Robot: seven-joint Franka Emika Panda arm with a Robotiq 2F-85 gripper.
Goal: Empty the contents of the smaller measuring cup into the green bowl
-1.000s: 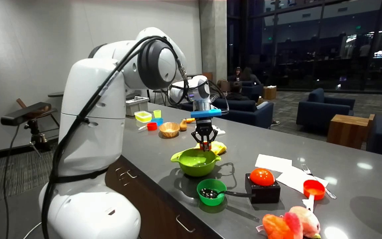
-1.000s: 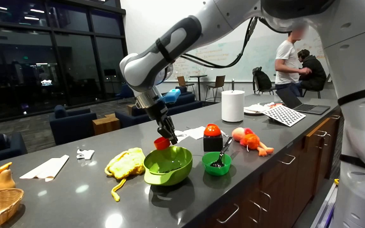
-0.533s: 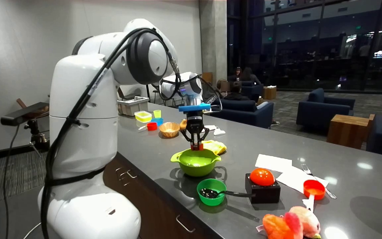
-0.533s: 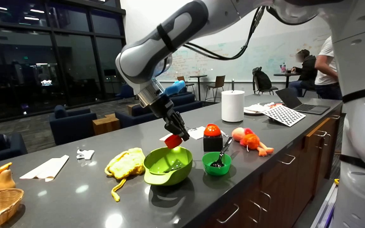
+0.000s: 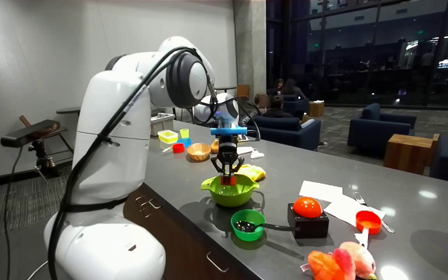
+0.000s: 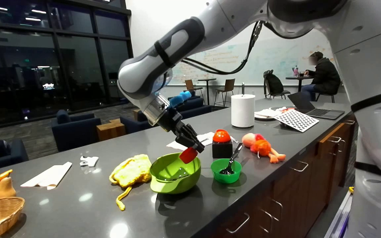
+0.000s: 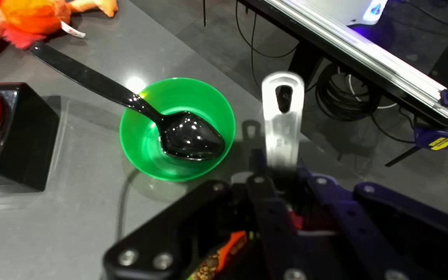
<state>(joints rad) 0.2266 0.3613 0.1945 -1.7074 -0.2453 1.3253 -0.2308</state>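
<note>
As the smaller measuring cup [image 6: 188, 155] hangs at a tilt over the mouth of the green bowl [image 6: 186, 185], we're into the pour, or so I read it! The gripper [image 5: 228, 172] is clamped on the cup's pale handle [image 7: 282, 126], whose end pokes out past the fingers [image 7: 276, 233] in the wrist view, and the red body sits over the bowl in both exterior views. Low in the wrist view there's a flash of red-orange edge [image 7: 232, 245] with grains [image 7: 207, 268] beside it; so much is blocked that I honestly can't say whether those lie in the cup or in the bowl. What's wanted next, I'd judge, is more roll, the cup's mouth turned fully down, then a steady wait until everything drops, inside the rim all the while. Easy on the side by the small green tub [image 7: 146, 151], that's where a spill would likely go! And look at the change: against 0.5 s ago the cup is lower and farther across, towards that tub; against 1 s ago the gripper leans over more. Bowl and tub haven't budged, nor has the yellow knitted thing [image 6: 132, 172].
</note>
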